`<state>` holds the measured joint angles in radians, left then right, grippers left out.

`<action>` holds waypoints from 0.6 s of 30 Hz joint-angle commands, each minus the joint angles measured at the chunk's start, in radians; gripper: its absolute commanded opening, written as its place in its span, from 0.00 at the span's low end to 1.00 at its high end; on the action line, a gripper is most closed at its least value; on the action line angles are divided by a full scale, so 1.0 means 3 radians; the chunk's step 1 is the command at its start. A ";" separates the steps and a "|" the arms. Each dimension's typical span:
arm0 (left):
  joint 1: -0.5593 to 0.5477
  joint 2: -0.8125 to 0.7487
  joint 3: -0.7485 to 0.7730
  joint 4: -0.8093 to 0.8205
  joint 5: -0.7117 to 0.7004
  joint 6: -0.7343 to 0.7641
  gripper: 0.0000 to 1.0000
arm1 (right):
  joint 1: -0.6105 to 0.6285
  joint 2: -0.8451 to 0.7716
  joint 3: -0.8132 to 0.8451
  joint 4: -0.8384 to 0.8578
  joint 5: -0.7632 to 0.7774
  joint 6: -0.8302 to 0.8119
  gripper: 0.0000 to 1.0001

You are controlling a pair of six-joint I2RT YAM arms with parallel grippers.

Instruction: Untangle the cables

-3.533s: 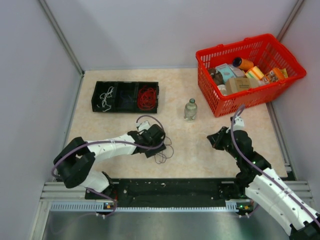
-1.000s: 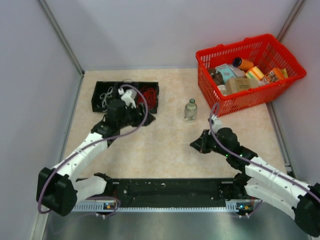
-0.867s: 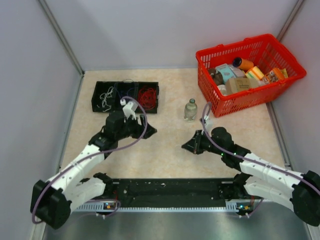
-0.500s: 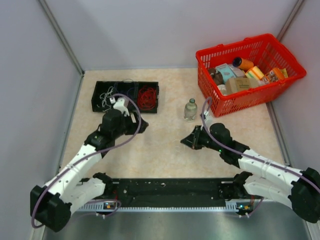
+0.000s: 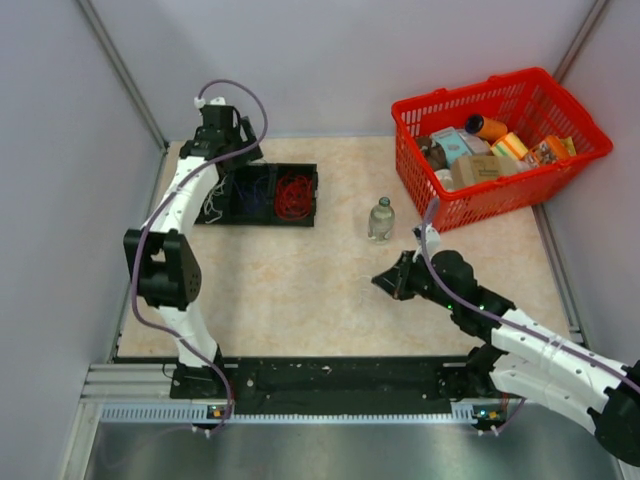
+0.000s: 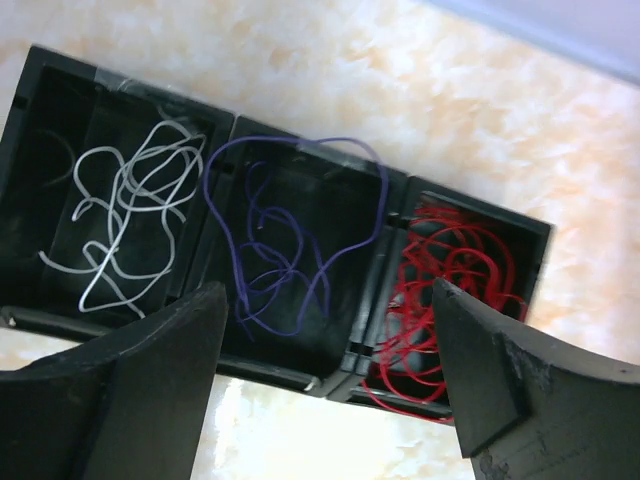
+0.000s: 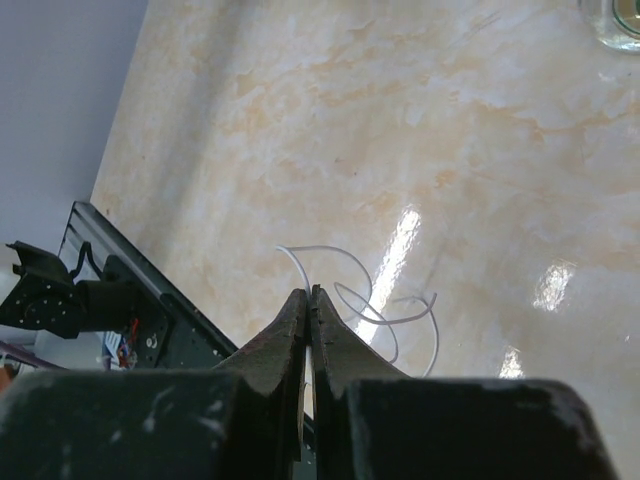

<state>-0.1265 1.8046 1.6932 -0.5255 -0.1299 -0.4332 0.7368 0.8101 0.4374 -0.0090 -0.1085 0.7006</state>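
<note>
Three likely limp, light cables (image 6: 455,255) sit in tray (image 6: 393,192); left gripper (image 6: 327,300) gapes wide above, right gripper (image 7: 308,292) shut beside white loop (image 7: 395,321), best pinched mid-strand.

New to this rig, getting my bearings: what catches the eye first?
A red basket, far right, is crammed with packages. Far left, a black tray holds the cables, white, blue and red, one per compartment, the open left gripper above it. The right gripper is shut, a thin white wire looping at its tips.
</note>
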 commanded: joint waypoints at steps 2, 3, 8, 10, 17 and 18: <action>0.0018 0.0335 0.0324 -0.0580 -0.0217 0.0355 0.91 | 0.0009 -0.0057 -0.0026 0.0035 0.0091 -0.0101 0.00; 0.0018 0.0356 0.0283 -0.0570 -0.0186 0.0314 0.94 | 0.0009 -0.0052 -0.0021 0.0035 0.0091 -0.0116 0.00; 0.0002 0.0325 0.0007 -0.0397 -0.0007 0.0196 0.96 | 0.0014 -0.0021 0.0005 0.0035 0.0086 -0.0126 0.00; 0.0002 0.0305 -0.0126 -0.0320 -0.0053 0.0191 0.94 | 0.0009 0.0005 0.0010 0.0040 0.0065 -0.0126 0.00; 0.0002 0.0565 -0.0066 -0.0365 -0.0119 0.0181 0.78 | 0.0009 -0.0011 -0.0036 0.0061 0.0050 -0.0096 0.00; 0.0002 0.0596 -0.0025 -0.0380 -0.0119 0.0181 0.78 | 0.0009 -0.0021 -0.0041 0.0056 0.0055 -0.0096 0.00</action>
<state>-0.1257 1.9480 1.6474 -0.6563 -0.1509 -0.3759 0.7368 0.8124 0.4320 -0.0162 -0.0982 0.6811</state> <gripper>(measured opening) 0.795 0.006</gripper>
